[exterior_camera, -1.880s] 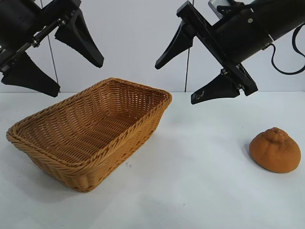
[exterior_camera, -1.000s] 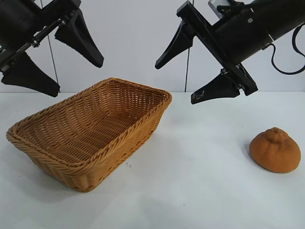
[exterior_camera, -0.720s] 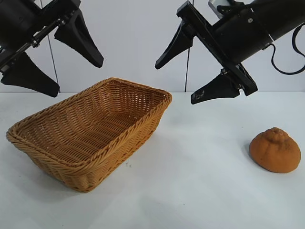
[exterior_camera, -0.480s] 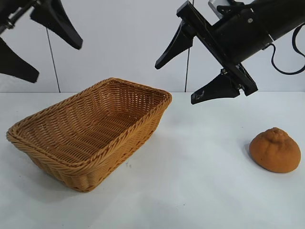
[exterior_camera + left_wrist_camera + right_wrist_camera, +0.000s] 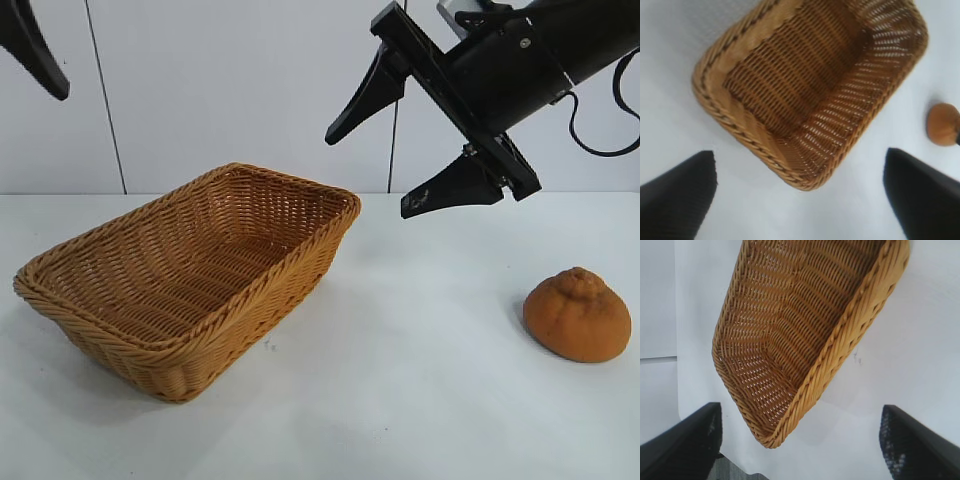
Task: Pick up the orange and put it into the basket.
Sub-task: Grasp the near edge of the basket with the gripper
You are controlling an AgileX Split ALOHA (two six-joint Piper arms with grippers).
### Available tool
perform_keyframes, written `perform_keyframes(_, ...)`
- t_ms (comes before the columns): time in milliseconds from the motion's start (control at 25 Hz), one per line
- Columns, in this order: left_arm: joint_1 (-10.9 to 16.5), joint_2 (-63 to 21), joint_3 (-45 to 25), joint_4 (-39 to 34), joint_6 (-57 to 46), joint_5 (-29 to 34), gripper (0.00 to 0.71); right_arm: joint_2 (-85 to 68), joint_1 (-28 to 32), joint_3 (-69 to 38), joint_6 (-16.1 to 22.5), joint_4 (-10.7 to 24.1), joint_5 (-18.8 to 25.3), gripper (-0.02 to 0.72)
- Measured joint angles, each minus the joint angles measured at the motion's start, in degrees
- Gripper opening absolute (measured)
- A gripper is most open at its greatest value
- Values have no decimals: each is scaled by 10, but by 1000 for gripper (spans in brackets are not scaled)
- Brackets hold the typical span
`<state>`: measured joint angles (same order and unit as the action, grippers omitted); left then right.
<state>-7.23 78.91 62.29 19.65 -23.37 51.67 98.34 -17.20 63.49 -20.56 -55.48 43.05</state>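
The orange (image 5: 578, 315) lies on the white table at the right; it also shows small in the left wrist view (image 5: 942, 123). The basket (image 5: 205, 355) stands empty at the left, and shows in the left wrist view (image 5: 740, 134) and the right wrist view (image 5: 840, 356). My left gripper (image 5: 800, 151) is open and empty, high above the basket; in the exterior view only one of its fingertips (image 5: 38, 58) shows, at the top left corner. My right gripper (image 5: 366, 177) is open and empty, raised above the table between the basket and the orange.
The white table (image 5: 420, 400) lies bare between the basket and the orange. A white panelled wall (image 5: 250, 90) stands behind. A table edge with grey floor beyond it (image 5: 735, 472) shows past the basket's far end.
My left gripper has risen up and to the left, almost out of the exterior view. The right arm, the orange and the basket have not moved.
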Motion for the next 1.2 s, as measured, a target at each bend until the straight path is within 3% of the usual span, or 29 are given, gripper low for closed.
perform_keyframes(320,-4,0,-2,-50,-165,-29,642,0,0,0,0,0,-1,588)
perform_keyframes(480,-39,0,-26,-53,-210,-50,642,0,0,0,0,0,-2,588)
perform_keyframes(680,-87,0,-98,-91,-322,-133,642,0,0,0,0,0,-2,588)
perform_keyframes(920,-90,-1,-144,-120,-380,-199,642,0,0,0,0,0,-4,588)
perform_keyframes(1200,-90,3,-145,-124,-382,-221,642,0,0,0,0,0,-11,588)
